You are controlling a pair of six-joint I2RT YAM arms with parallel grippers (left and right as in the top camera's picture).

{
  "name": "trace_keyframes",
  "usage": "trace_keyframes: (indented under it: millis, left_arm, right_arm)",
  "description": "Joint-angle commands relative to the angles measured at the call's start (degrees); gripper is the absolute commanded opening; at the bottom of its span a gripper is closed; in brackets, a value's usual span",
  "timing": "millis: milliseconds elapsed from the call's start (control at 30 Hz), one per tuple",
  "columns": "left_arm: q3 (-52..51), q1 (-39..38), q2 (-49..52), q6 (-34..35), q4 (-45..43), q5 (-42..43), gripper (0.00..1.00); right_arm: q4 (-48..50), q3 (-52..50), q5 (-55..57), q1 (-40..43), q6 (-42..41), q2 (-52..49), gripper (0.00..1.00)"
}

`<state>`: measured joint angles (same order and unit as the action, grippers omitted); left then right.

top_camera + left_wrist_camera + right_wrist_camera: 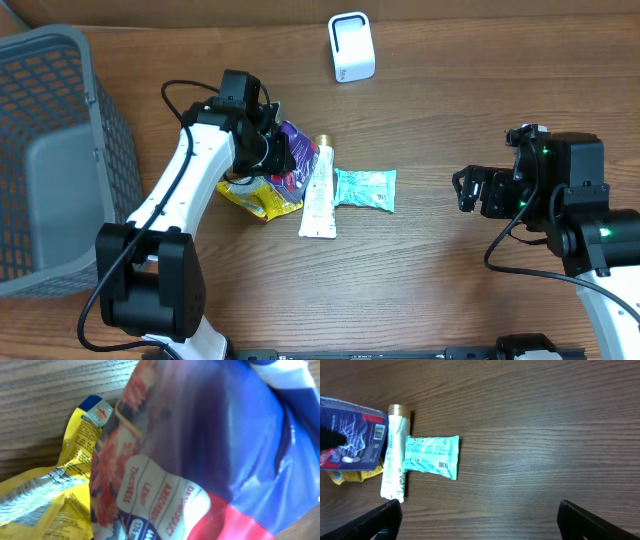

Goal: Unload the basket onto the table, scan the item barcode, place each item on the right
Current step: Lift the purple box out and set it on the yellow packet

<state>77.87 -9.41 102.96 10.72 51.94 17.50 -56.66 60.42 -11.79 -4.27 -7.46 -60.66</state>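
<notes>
A blue and red packet (297,152) sits in my left gripper (277,152), which is shut on it just above the table. The same packet (210,435) fills the left wrist view, printed side toward the camera, and hides the fingers there. In the right wrist view the blue packet (352,432) shows at far left with a dark finger on its edge. A white scanner (352,47) stands at the back of the table. My right gripper (470,190) hovers at the right, wide open (480,517) over bare wood.
A yellow packet (255,197) lies under the blue one. Beside it lie a white tube with a gold cap (320,190) and a teal wipes packet (365,189). A grey mesh basket (100,110) occupies the left edge.
</notes>
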Motion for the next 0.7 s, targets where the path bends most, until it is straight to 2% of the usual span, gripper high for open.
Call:
trace_keyframes:
  millis: [0,200,500,667]
  left_arm:
    - [-1.9,-0.4,-0.2,3.1,-0.9,1.0,0.23]
    - [-4.5,-3.1,-0.2,4.8,-2.2,2.2,0.25]
    - [-5.0,-7.2,-0.2,7.6,-4.7,10.9,0.24]
    - [-5.0,-7.5,-0.2,7.8,-5.5,11.1,0.24]
  right_arm:
    - [0.0,0.9,-0.3,-0.3,0.2,0.0,1.0]
    - [0.2,0.7,-0.3,-0.3,0.2,0.0,1.0]
    - [0.6,0.7,-0.3,-0.3,0.2,-0.9,1.0]
    - [0.6,0.7,-0.3,-0.3,0.2,-1.9,1.0]
